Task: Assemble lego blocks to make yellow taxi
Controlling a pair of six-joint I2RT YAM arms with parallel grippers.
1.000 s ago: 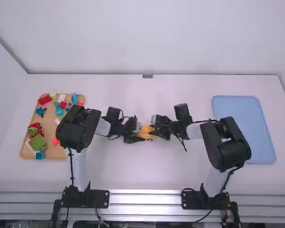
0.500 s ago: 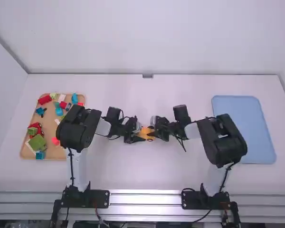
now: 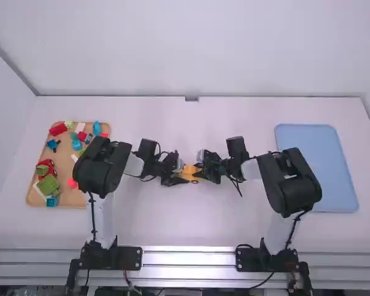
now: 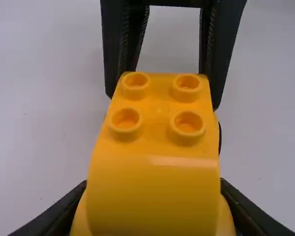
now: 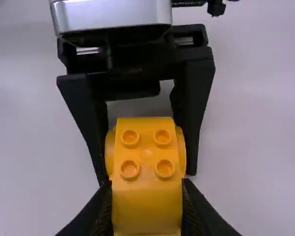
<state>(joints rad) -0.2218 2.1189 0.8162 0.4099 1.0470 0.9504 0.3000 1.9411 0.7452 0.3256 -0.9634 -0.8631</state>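
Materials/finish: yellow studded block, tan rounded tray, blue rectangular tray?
Yellow block: likely moulded plastic, semi-gloss; highlight across its curved face.
Tan tray: matte, wood or plastic, can't tell; plain tan surface.
Blue tray: probably matte plastic; uniform blue, no glare.

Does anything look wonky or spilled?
Nothing stands out. The yellow studded toy piece looks straight between the black left gripper and black right gripper; the colourful toy blocks lie jumbled on the tan tray.

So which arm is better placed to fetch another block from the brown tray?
The left, probably: the brown tray lies beside it. The left gripper would have to release the taxi first, but the right gripper grips it too.
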